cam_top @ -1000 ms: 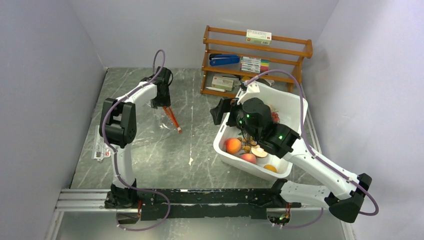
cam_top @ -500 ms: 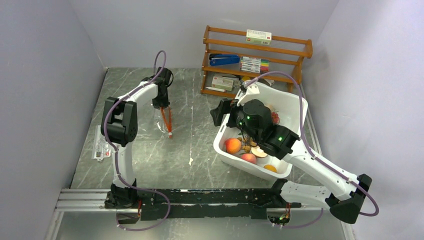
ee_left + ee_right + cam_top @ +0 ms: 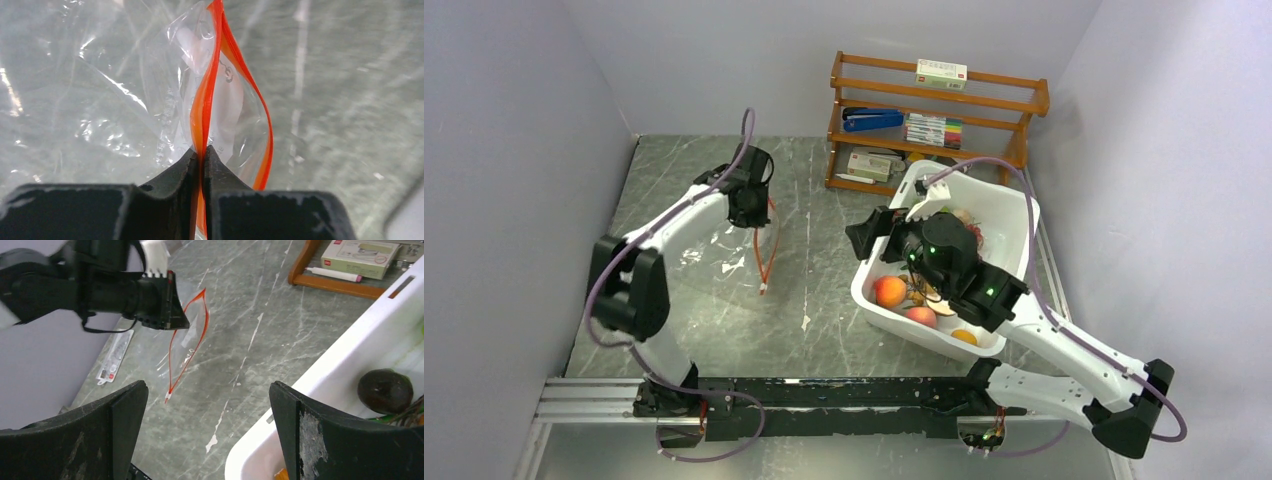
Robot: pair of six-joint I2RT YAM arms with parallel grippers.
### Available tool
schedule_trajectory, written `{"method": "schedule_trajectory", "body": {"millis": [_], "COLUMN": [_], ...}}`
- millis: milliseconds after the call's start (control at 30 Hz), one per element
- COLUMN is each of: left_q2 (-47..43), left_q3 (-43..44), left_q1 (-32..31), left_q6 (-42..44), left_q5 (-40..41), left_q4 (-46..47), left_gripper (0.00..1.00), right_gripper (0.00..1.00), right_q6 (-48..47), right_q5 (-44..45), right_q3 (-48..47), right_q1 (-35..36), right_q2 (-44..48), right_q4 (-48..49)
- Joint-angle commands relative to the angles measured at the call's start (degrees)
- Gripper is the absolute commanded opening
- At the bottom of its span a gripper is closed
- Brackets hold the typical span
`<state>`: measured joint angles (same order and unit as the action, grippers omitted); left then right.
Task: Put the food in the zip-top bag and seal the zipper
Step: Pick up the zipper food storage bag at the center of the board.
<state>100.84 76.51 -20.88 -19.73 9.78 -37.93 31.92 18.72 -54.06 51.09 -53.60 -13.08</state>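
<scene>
- My left gripper is clamped tight, fingertips meeting on the zipper with only the orange strip between them.
- I hold just one lip of the strip. The other lip bows away to the side, so the mouth stands open in a narrow loop.
- The zip-top bag trails from that grip, clear and crinkled, out over the grey table on the left side. The far end of the strip reaches down to the tabletop (whether it touches, I cannot tell).
- Nothing coloured shows inside the bag, only a pale blur behind the plastic that I cannot make out.
- My right gripper is spread wide, with nothing between the fingers. It hangs at the left rim of the white bin, pointing toward the bag.
- The food is in that bin: an orange round fruit near the front left and other pieces beside it, well apart from the bag.
- A dark round piece sits against the bin's inner wall.
- A wooden rack stands behind the bin, and a flat packet lies at the table's left edge.
</scene>
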Motion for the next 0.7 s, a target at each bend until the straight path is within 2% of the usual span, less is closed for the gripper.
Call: {"method": "schedule_trajectory", "body": {"millis": [0, 233, 267, 333, 400, 467, 667], "left_q2": [-9.5, -20.3, -21.0, -23.0, -24.6, -26.2, -31.8], "left_q3": [-2.9, -9.2, -9.8, -10.9, -12.1, -13.3, -18.2], "left_q1": [-1.7, -1.7, -1.7, -1.7, -1.7, -1.7, -1.7], "left_q6": [1.1, -3.0, -3.7, -4.2, -3.9, -3.7, -2.0], "left_q5": [-6.0, -15.7, -17.7, -19.5, -21.4, -23.4, -30.5], "left_q4": [4.7, 11.2, 11.8, 12.9, 14.3, 15.7, 22.4], "left_gripper": [0.07, 0.07, 0.07, 0.07, 0.07, 0.07, 0.07], "right_gripper": [0.93, 0.85, 0.81, 0.68, 0.56, 0.50, 0.48], "right_q6": [1.9, 14.6, 15.7, 16.0, 15.7, 16.1, 15.3], "right_q5": [-1.9, 2.1, 2.6, 0.3, -3.2, -6.3, -5.9], "right_q3": [-0.9, -7.3, -8.7, -10.6, -11.4, -11.6, -16.7], "right_q1": [0.3, 0.2, 0.3, 0.2, 0.2, 0.3, 0.0], "right_q2": [-1.8, -10.7, -12.5, -15.6, -17.8, -20.0, -26.6], "right_q4": [3.4, -3.8, -5.1, -5.0, -1.9, 0.7, 1.3]}}
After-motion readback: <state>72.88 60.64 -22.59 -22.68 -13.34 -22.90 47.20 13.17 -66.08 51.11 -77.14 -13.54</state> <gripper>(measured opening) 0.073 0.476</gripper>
